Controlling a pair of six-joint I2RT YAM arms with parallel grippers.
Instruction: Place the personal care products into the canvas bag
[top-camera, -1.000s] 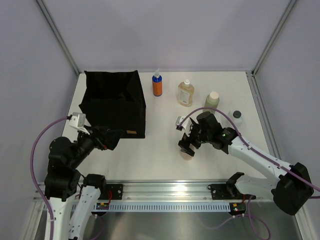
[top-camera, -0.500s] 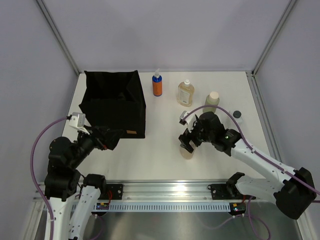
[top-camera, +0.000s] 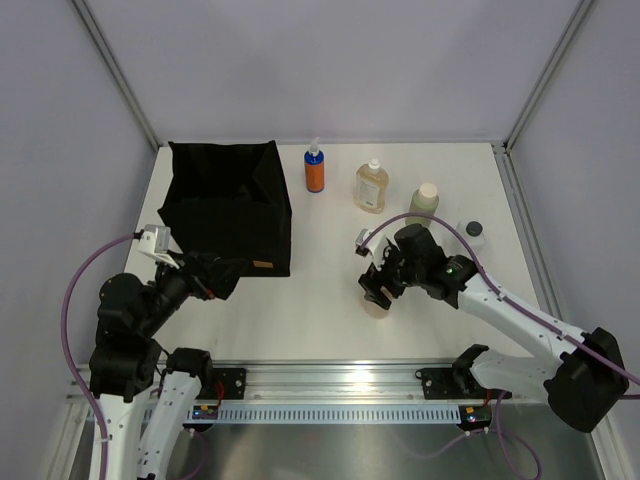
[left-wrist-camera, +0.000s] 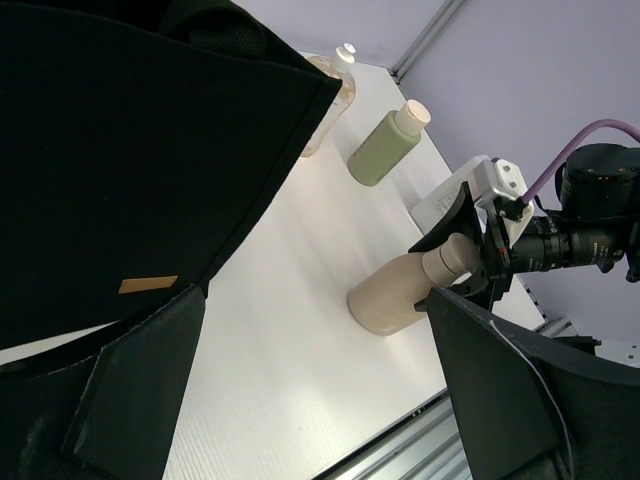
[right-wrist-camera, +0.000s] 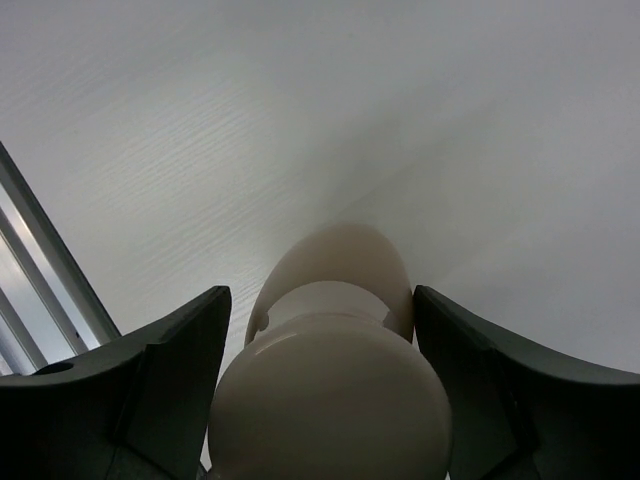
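The beige bottle (top-camera: 377, 306) (left-wrist-camera: 392, 297) (right-wrist-camera: 330, 270) stands on the white table, near the front. My right gripper (top-camera: 379, 290) (right-wrist-camera: 322, 300) is down over its cap with a finger on each side. The right finger lies against the bottle, and a sliver of table shows beside the left one. My left gripper (top-camera: 226, 276) (left-wrist-camera: 320, 385) hangs open and empty beside the black canvas bag (top-camera: 225, 205) (left-wrist-camera: 130, 150). An orange spray bottle (top-camera: 315, 172), a clear amber bottle (top-camera: 370, 188) (left-wrist-camera: 330, 85), a pale green bottle (top-camera: 425, 200) (left-wrist-camera: 380, 150) and a small dark-capped bottle (top-camera: 473, 232) stand at the back.
The bag stands open at the back left, its tan label (top-camera: 263, 265) (left-wrist-camera: 147, 285) facing the front. A metal rail (top-camera: 350, 385) runs along the table's near edge. Grey walls close in the left, right and far sides.
My right gripper's jaws have narrowed around the beige bottle, and the wrist has shifted slightly over it. The left arm and the other bottles have not moved.
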